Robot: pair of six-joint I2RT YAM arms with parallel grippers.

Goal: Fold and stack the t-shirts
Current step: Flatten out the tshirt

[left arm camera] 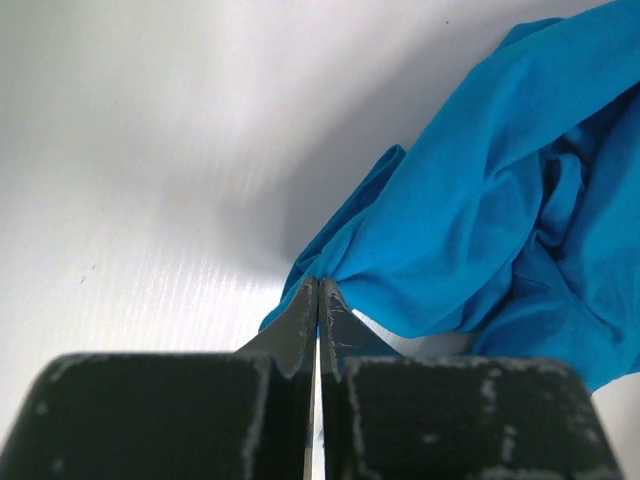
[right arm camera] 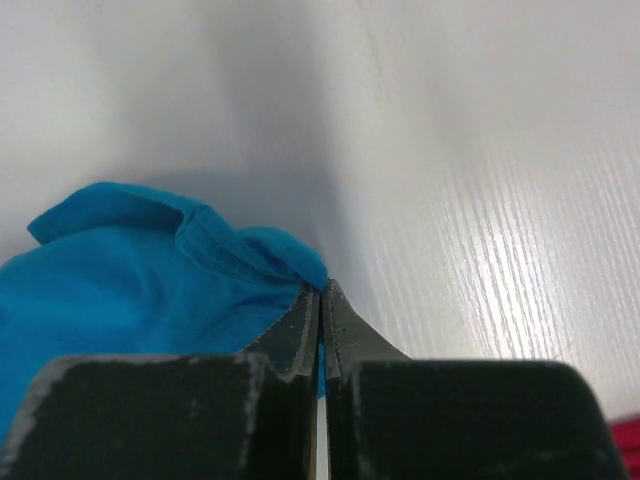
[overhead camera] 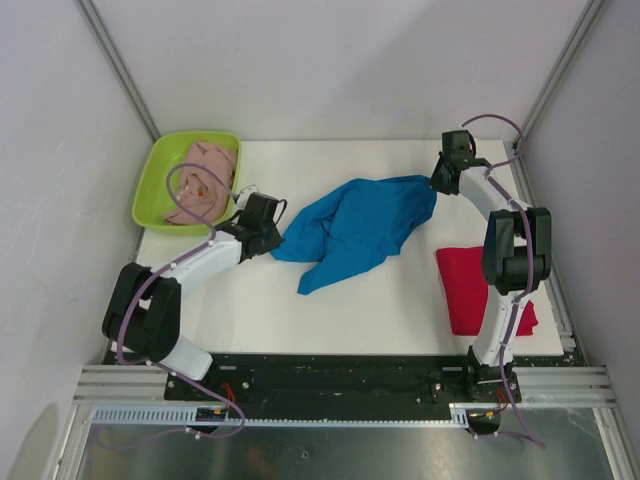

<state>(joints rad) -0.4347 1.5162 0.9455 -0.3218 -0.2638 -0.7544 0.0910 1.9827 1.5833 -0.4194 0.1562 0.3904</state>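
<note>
Left gripper [left arm camera: 318, 292] is pinched on the near-left edge of the blue t-shirt [overhead camera: 355, 228]; I see the right gripper [right arm camera: 321, 296] clamped on its far-right corner. It lies bunched on the table [overhead camera: 300, 310] between them. The red t-shirt [overhead camera: 470, 285] sits folded at right, the pink t-shirt [overhead camera: 205, 180] in the green tray [overhead camera: 152, 195].

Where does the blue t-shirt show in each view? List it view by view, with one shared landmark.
Top external: blue t-shirt crumpled mid-table, held between the left hand and right hand.
Left wrist: the shirt fills the right side, its corner pinched at the fingertips.
Right wrist: the shirt sits lower left, its edge pinched at the fingertips.
Shared landmark: the white table.
</note>
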